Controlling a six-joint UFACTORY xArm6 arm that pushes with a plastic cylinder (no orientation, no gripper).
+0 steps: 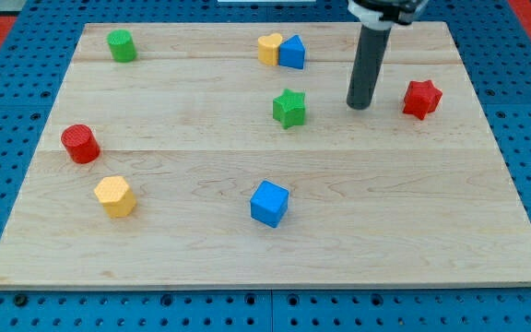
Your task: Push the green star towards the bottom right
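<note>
The green star (pixel 289 108) lies on the wooden board (pixel 413 221), a little above the middle. My tip (pixel 359 106) rests on the board to the star's right, about a block's width or two away, not touching it. A red star (pixel 421 99) lies to the right of my tip, also apart from it.
A yellow heart (pixel 268 48) and a blue block (pixel 292 52) touch each other at the view's top centre. A green cylinder (pixel 122 45) sits top left, a red cylinder (pixel 80 143) at left, a yellow hexagon (pixel 115 195) lower left, a blue cube (pixel 269 203) bottom centre.
</note>
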